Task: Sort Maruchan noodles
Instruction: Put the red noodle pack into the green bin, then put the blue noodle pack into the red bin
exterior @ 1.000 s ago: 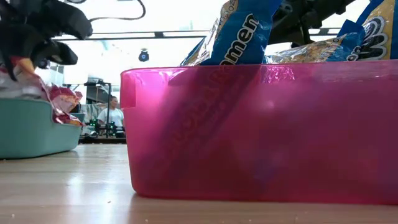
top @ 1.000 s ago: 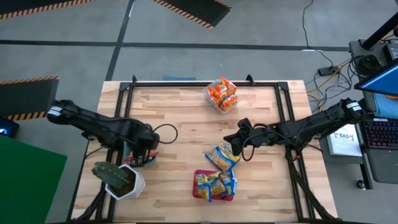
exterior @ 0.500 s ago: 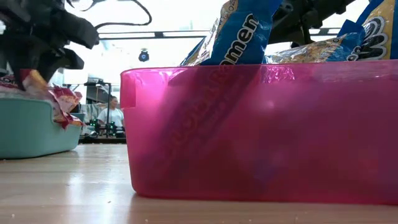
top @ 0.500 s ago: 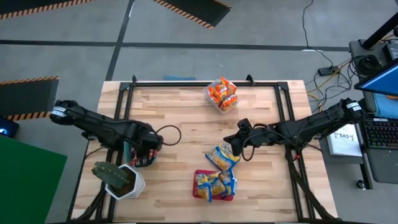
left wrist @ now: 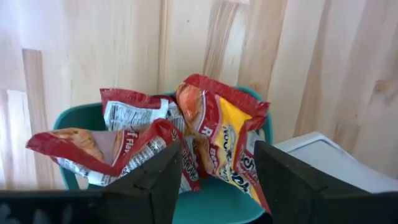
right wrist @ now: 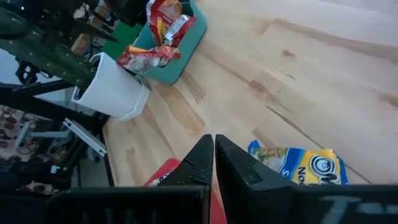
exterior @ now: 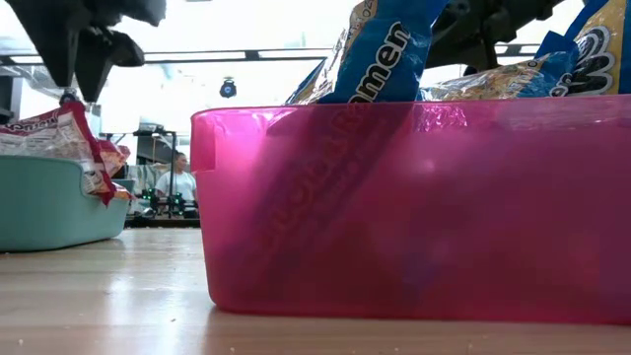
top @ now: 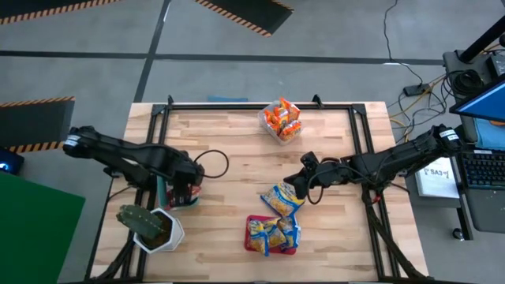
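1. Cactus [top: 136, 218] in a white pot [top: 164, 233] stands at the bench's [top: 237, 142] 8 o'clock corner.
2. Left gripper [top: 183, 192] hangs just above the teal bin [left wrist: 217, 202], at 1 o'clock from the pot; fingers [left wrist: 146, 183] spread, released, nothing between them.
3. Red-and-silver noodle packets [left wrist: 205, 134] heaped in the teal bin, corners poking over the rim.
4. Clear bin of orange packets [top: 282, 118] sits at the bench's 12 o'clock edge.
5. Red bin [exterior: 414, 212] at 6 o'clock holds blue-and-yellow packets [top: 272, 234]; one more blue-and-yellow packet [top: 282, 199] lies on the bench just at its 12 o'clock side.
6. Right gripper [top: 296, 182] sits at 1 o'clock of that loose packet, fingers [right wrist: 198, 163] clenched together, empty.
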`<state>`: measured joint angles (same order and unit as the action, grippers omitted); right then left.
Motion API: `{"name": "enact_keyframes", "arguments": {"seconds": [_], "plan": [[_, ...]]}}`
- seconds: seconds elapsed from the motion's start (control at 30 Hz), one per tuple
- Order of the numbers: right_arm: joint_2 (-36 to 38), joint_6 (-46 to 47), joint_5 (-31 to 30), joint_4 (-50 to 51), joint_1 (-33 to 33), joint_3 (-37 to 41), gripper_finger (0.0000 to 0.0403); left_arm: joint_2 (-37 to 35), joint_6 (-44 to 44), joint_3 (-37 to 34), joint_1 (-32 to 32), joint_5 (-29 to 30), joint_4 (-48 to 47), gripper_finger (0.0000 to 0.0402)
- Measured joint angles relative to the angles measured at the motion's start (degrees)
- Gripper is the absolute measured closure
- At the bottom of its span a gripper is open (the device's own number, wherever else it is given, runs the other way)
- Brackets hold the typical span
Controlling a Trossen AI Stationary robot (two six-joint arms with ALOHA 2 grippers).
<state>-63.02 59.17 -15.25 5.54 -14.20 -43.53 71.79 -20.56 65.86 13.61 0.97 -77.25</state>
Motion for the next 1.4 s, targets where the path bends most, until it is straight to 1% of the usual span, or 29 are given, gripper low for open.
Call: {"name": "enact_keyframes", "arguments": {"seconds": [0.1, 0.17, 0.3, 0.5, 0.57, 0.7, 0.83, 0.97, 1.03, 1.17, 1.3, 1.4], "plan": [[0.00, 0.29, 0.49, -0.04, 0.00, 0.00, 0.0394, -0.02, 0.20, 0.92, 0.11, 0.00, 0.65, 0.0231], [0.00, 0.58, 0.51, -0.10, 0.00, 0.00, 0.0394, -0.04, 0.33, 0.16, 0.11, 0.02, 3.86, 0.0243], [0.00, 1.00, 0.52, -0.29, -0.02, 0.00, 0.0394, 0.59, 0.06, -4.47, 0.11, 0.07, 9.12, 0.0272], [0.00, 1.30, 0.76, -0.28, -0.15, 0.00, 0.0394, 1.44, -3.39, -12.79, 0.11, -0.52, 9.82, 0.0319], [0.00, 1.30, 0.84, -0.28, -0.15, 0.00, 0.0394, 1.42, -3.94, -14.49, 0.09, -2.07, 9.86, 0.0333], [0.00, 1.25, 0.82, -0.28, -0.15, 0.00, 0.0394, 1.42, -3.97, -17.33, 0.10, -3.07, 12.83, 0.0354], [0.00, 1.04, 0.80, -0.28, -0.15, 0.00, 0.0394, 1.42, -3.98, -19.07, 0.09, -4.88, 15.55, 0.0361], [0.00, 1.47, 0.83, -0.28, -0.15, 0.00, 0.0394, 0.85, -4.02, -17.38, 0.09, -4.96, 14.74, 0.0362], [0.00, 2.83, 1.21, -0.28, -0.15, 0.00, 0.0394, 0.24, -3.99, -15.06, 0.09, -4.65, 14.76, 0.0362], [0.02, 6.82, 3.81, -0.30, -0.13, 0.00, 0.0394, -0.88, -3.99, -9.40, 0.11, -2.42, 14.61, 0.0362], [0.01, 13.29, 6.12, -0.24, -0.13, 0.00, 0.0394, -1.62, -4.37, -4.35, 0.11, 3.58, 14.26, 0.0362], [-0.23, 17.81, 6.50, 0.36, -0.13, 0.00, 0.0394, -1.70, -3.96, -1.04, 0.11, 8.50, 14.56, 0.0362]]}}
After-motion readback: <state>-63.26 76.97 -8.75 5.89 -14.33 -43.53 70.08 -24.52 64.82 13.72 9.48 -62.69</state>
